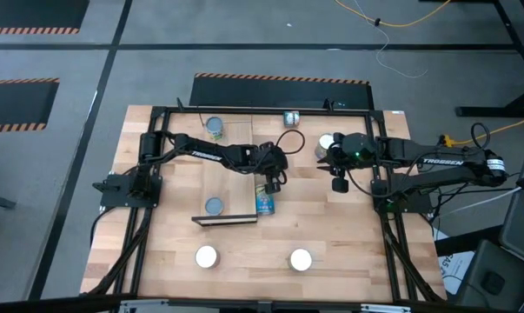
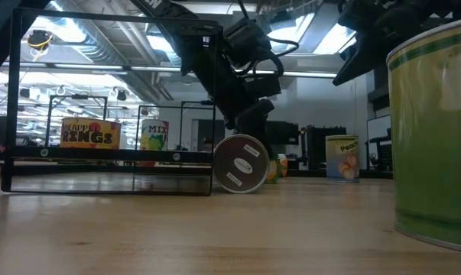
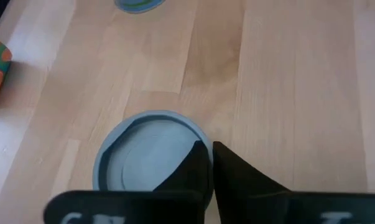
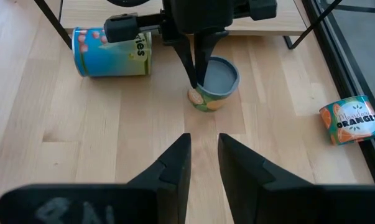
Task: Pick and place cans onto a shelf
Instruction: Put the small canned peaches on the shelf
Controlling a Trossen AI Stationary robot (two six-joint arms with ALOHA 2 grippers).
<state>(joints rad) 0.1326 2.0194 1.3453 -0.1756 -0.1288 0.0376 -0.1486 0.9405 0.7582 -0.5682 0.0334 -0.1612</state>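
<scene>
My left gripper [image 1: 273,178] is shut on a small can with a grey top and an orange-and-green label [image 4: 215,84], just right of the shelf [image 1: 233,178]. A blue-labelled can [image 1: 265,203] lies on its side beside it on the table. Two cans [image 1: 214,128] [image 1: 214,206] stand on the shelf. My right gripper [image 1: 339,184] is open and empty to the right, its fingers [image 4: 178,162] pointing toward the held can. Two white-topped cans [image 1: 207,256] [image 1: 301,259] stand near the table's near edge. My left gripper pinches the can's top rim [image 3: 199,142] between its two fingers, one finger over the recessed top and one outside the wall. The fingers come from above, pointing down. The can looks slightly tilted, with its base [image 4: 203,104] at the tabletop.
A white-topped can [image 1: 325,143] stands under the right arm, and another can [image 1: 291,117] sits near the far edge. An oranges can [image 4: 352,119] lies on its side. In the low view a big green can [image 2: 436,130] stands close at the right, and the black frame [image 2: 108,99] rises over the shelf.
</scene>
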